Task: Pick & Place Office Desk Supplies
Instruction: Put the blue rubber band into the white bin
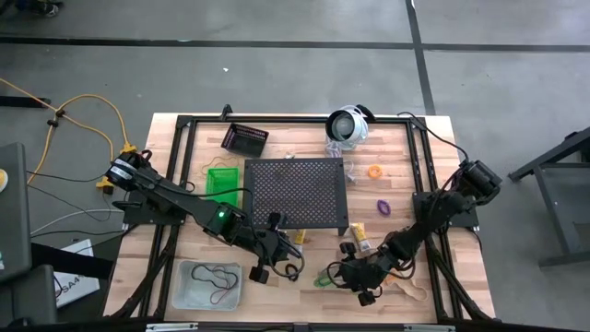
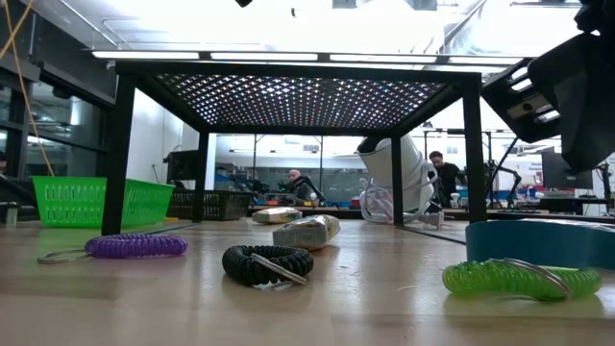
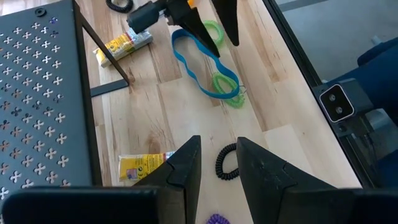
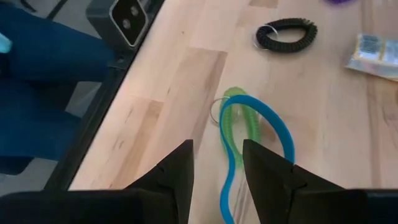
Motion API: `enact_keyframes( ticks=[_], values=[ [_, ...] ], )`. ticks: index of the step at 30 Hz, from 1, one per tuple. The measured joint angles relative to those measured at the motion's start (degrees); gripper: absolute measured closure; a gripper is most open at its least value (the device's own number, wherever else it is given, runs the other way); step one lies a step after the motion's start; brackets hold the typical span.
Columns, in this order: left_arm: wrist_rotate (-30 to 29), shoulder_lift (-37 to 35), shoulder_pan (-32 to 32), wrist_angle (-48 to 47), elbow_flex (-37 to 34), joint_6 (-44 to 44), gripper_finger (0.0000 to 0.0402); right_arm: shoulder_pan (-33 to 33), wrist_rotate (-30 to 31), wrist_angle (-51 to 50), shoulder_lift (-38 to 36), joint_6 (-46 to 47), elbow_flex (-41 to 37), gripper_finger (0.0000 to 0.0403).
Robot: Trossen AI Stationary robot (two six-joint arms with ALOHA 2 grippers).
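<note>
Green coil [image 4: 231, 118] flat on the table [image 4: 323, 81], close to the front edge, with a blue band [image 4: 273, 134] draped right across it. Right gripper [image 4: 217, 155] just short of both, fingers spread, nothing held. Biggest worry: grabbing coil and band together, or pinching only the band and flicking the coil off over the dark rail [image 4: 118, 106] nearby. Not much room on that side, so better to lift straight up. Plenty of bare wood toward the stand [image 3: 37, 81] though. Left gripper [image 3: 217, 142] also spread and empty, above a black coil [image 3: 222, 169] beside a yellow tube [image 3: 142, 167]; close enough to crowd any carry toward the clear bin [image 1: 210, 284].
</note>
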Motion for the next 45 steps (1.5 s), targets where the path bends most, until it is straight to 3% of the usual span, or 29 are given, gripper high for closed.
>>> enact_keyframes(
  ticks=[9, 36, 45],
  values=[
    [0.0, 0.0, 0.0, 0.0, 0.0, 0.0, 0.0305, 0.36, 2.52, -3.4, -0.02, 7.05, 0.0, 0.0277],
    [0.02, 0.0, 0.0, -0.02, 0.0, 0.02, 0.0305, 1.78, 3.8, -0.64, 6.49, 10.4, -0.02, 0.0278],
    [0.02, 0.0, -0.01, -0.02, 0.0, 0.02, 0.0305, 1.67, 3.65, -0.74, 6.51, 10.38, -0.02, 0.0339]
  ],
)
